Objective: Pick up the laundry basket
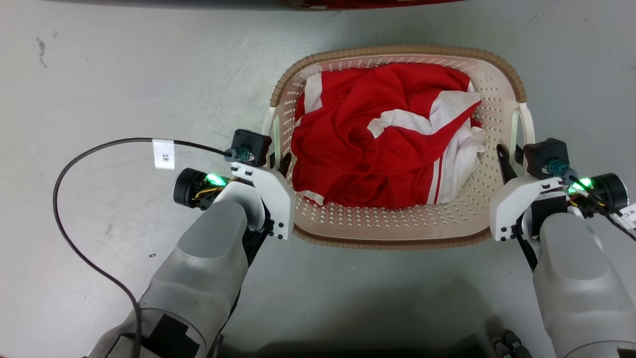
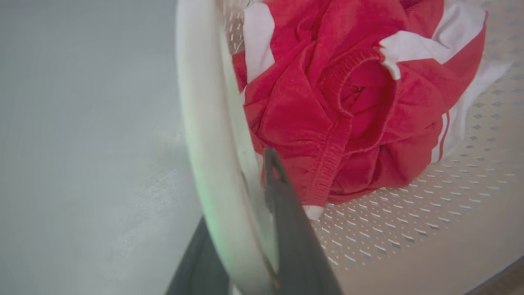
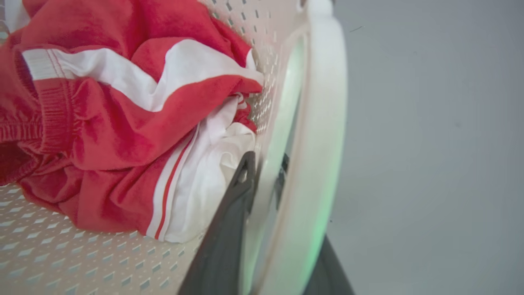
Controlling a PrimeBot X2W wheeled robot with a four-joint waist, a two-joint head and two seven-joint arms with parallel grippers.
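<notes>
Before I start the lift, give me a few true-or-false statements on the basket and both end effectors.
1. The basket holds red and white clothes. True.
2. The left end effector hangs clear of the basket. False: its fingers straddle the left handle.
3. The right end effector has a finger on each side of the right handle. True.
4. The basket's rim is blue. False: it is brown.
5. A black cable arcs beside the left arm. True.
</notes>
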